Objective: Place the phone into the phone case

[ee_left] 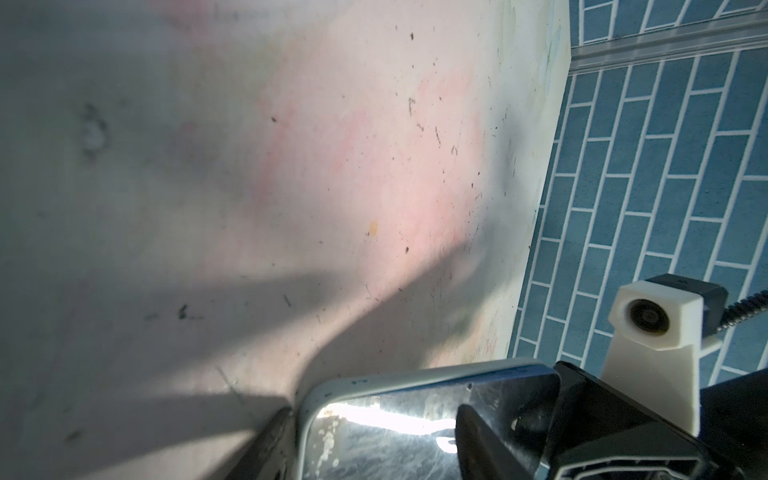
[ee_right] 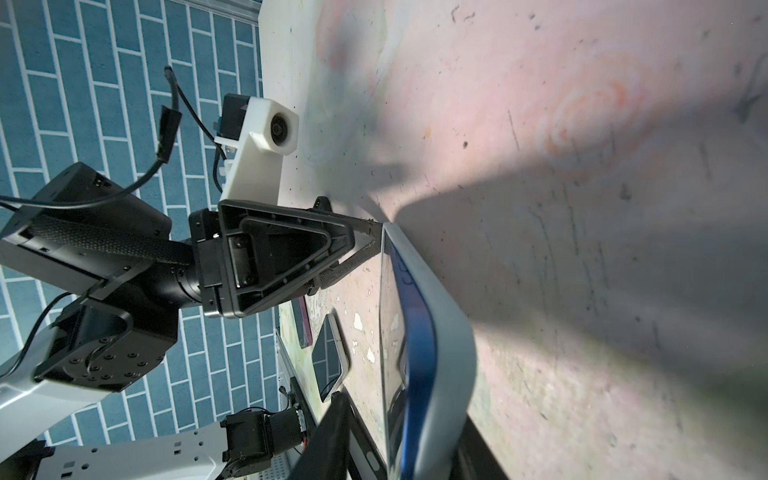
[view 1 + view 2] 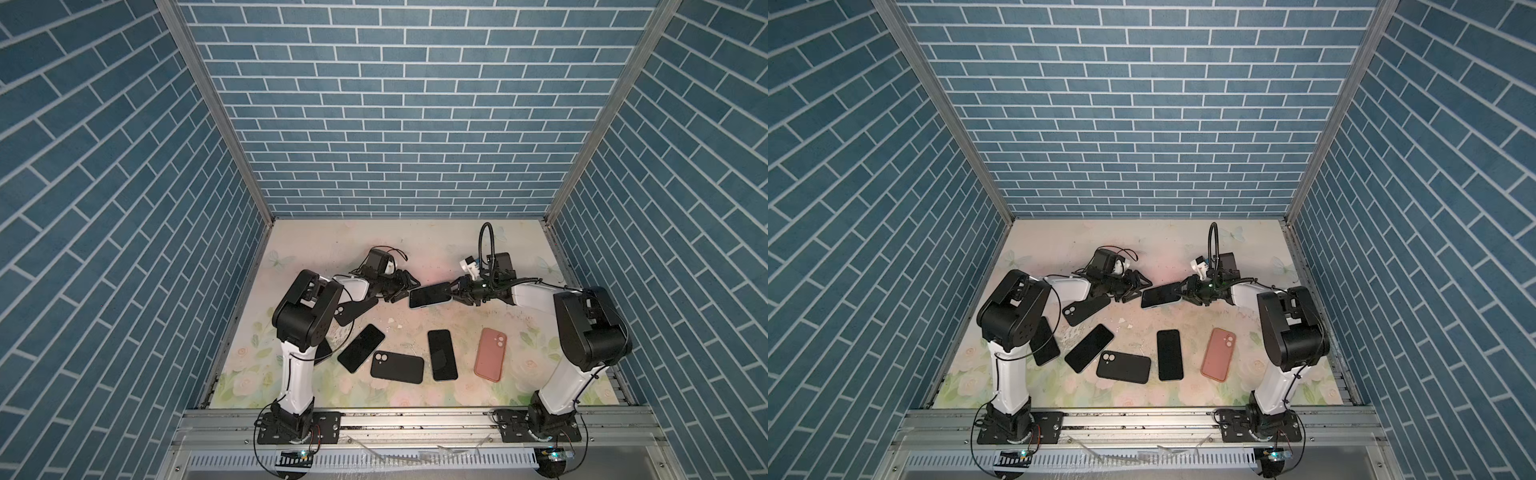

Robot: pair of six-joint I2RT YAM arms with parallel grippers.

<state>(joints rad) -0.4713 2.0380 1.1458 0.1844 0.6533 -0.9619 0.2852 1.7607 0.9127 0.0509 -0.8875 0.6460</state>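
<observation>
Phones number four: edge phone [image 3: 1045, 343], slanted phone [image 3: 1089, 348] and straight phone [image 3: 1170, 354] lie loose on the table. The cased phone [image 3: 1158, 296] sits in its pale case [image 2: 453, 332] between the grippers. Loose cases number three: far black case [image 3: 1084, 309], near black case [image 3: 1123, 368], pink case [image 3: 1218, 354]. Left gripper [image 3: 405, 288] gapes empty at the cased phone's corner. Right gripper [image 3: 454, 293] straddles its other end; whether it grips I cannot tell. Only the wrist views show the phone's blue rim.

The phone [image 3: 430, 296] in the matt black plastic right gripper [image 3: 452, 291] has a glossy, smudged glass screen and a smooth, pale matt rim, above the matt, scuffed, speckled surface [image 3: 374, 232].
</observation>
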